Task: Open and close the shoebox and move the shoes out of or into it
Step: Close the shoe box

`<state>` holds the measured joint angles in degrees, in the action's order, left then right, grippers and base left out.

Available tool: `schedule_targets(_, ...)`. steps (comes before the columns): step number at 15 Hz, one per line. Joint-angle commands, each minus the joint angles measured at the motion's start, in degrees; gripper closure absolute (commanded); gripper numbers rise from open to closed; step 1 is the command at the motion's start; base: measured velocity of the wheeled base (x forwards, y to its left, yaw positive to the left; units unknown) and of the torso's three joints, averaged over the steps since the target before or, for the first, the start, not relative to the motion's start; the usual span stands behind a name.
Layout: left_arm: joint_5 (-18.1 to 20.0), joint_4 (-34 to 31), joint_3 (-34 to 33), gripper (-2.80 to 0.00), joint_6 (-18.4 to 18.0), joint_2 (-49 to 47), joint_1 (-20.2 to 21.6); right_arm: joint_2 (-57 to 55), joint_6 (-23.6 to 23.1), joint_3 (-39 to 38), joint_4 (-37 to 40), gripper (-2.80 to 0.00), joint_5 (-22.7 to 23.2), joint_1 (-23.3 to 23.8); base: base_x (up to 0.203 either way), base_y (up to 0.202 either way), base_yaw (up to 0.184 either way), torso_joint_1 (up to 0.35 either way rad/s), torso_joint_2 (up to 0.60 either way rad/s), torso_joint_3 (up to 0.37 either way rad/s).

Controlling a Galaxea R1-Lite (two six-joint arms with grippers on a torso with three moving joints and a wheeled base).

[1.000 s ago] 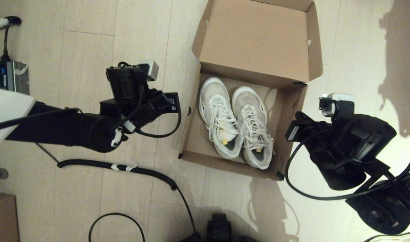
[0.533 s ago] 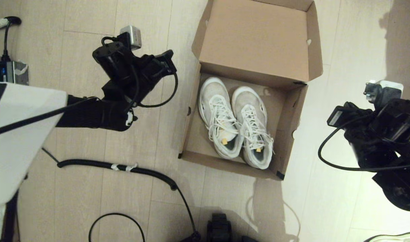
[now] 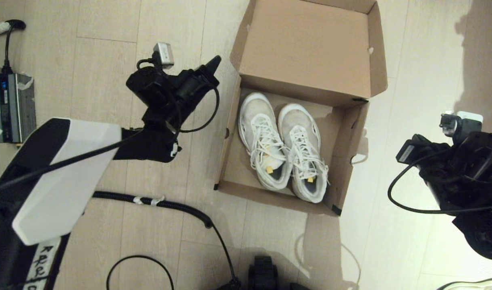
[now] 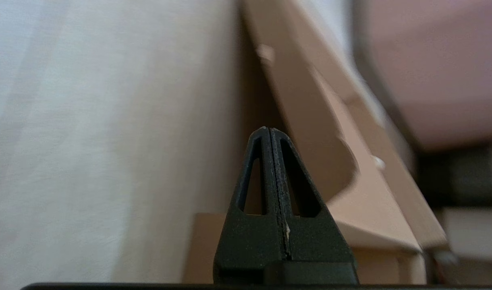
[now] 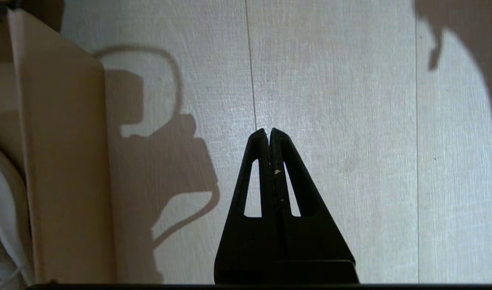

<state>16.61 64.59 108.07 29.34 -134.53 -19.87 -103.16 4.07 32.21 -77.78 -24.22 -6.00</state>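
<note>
The shoebox (image 3: 233, 149) stands open on the floor, its lid (image 3: 306, 48) tilted back. Both white sneakers (image 3: 266, 145) (image 3: 304, 155) lie side by side inside, toes toward the lid. My left gripper (image 3: 216, 61) is shut and empty. It hovers just left of the lid's left side flap (image 4: 310, 133), and the left wrist view shows its tip (image 4: 268, 129) close beside that flap. My right gripper (image 3: 405, 154) is shut and empty over bare floor, apart from the box's right wall (image 5: 64, 169). Its tip (image 5: 268, 131) points at the floorboards, and a sliver of sneaker (image 5: 0, 201) shows.
A black corrugated cable (image 3: 169, 204) and a thin loop of wire (image 3: 141, 257) lie on the floor left of the box. A grey power unit (image 3: 12, 106) sits at far left. A pale shoe's rim (image 3: 471, 285) shows at the bottom right corner.
My left arm swung forward and toward the box, so its gripper now points at the lid's left flap. My right arm drew back to the right, away from the box wall.
</note>
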Motion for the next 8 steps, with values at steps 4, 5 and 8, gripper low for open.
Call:
schedule_targets(4,7.01,1.41,2.41,0.0,0.19,-5.99,-0.52,1.78,-0.17,-3.29,-1.06,0.0,-0.16,0.02,0.0,0.0,0.0,0.0,0.0,0.0)
schedule_targets(5,8.25,1.41,2.41,0.0,0.19,-6.71,-0.52,2.24,-0.28,-3.68,-1.06,0.0,-0.16,0.02,0.0,0.0,0.0,0.0,0.0,0.0)
schedule_targets(8,8.78,1.5,2.41,0.0,0.28,-7.59,-1.58,4.45,-0.55,-5.27,-0.91,0.0,0.42,0.11,0.0,0.0,0.0,0.0,0.0,0.0)
